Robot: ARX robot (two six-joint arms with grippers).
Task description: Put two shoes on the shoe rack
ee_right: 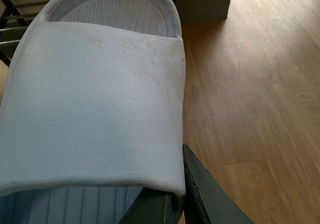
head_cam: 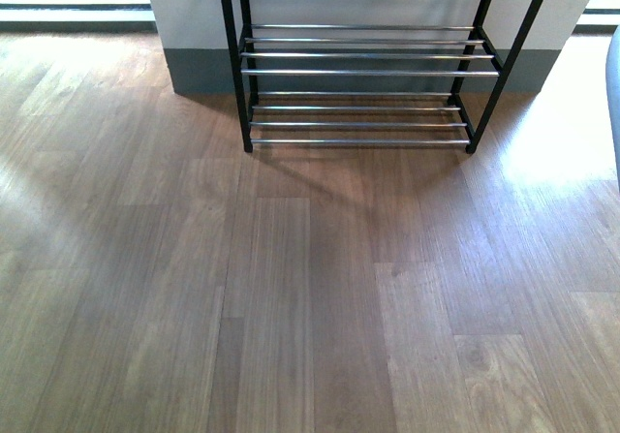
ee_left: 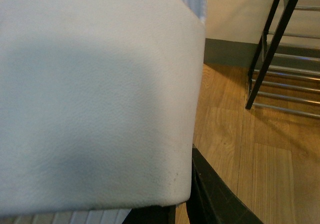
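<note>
The shoe rack, black frame with chrome bars, stands against the far wall in the front view; its shown tiers hold nothing. Neither arm shows there. In the left wrist view my left gripper is shut on the strap edge of a pale blue slide that fills most of the picture; the rack is beyond it. In the right wrist view my right gripper is shut on the strap edge of the other pale blue slide, with rack bars behind it.
Wood plank floor stretches from me to the rack. A white wall with a dark grey skirting stands behind the rack. A grey-blue edge of something shows at the far right.
</note>
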